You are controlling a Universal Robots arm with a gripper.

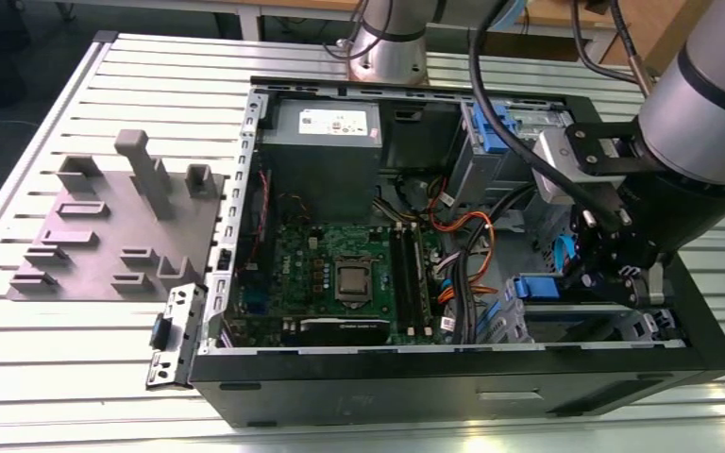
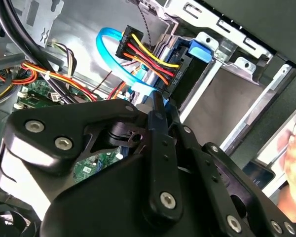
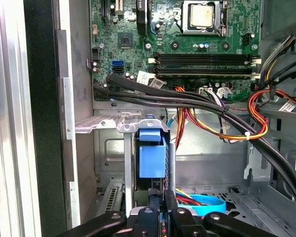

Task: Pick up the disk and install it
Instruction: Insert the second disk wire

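Gripper: inside the open case, at the drive bay corner on the exterior view's right (image 1: 615,274); in the first wrist view its two black fingers sit side by side with almost no gap (image 3: 162,200), so the jaws look closed, though whether they pinch anything I cannot tell.
Disk: stands on edge in the bay, its blue carrier tab (image 3: 151,154) just beyond the fingertips, touching or nearly so; in the second wrist view the blue tab (image 2: 201,51) shows past the finger.
Disk axis: the long axis lies level along the bay, left to right in the exterior view; the tab end faces the motherboard, and the silver body is hidden by the bay's walls.
Bay: a bright metal cage (image 3: 119,127) around the disk.
Cables: a blue data cable (image 2: 108,54) and red, yellow and black power wires (image 2: 143,54) meet at a black plug beside the disk.
Motherboard: green, further in, with a bare processor (image 3: 203,16).
Power supply: grey box at the case's far end (image 1: 325,127).
Grey fixture: on the slatted table, beside the case, on the exterior view's left (image 1: 98,236).
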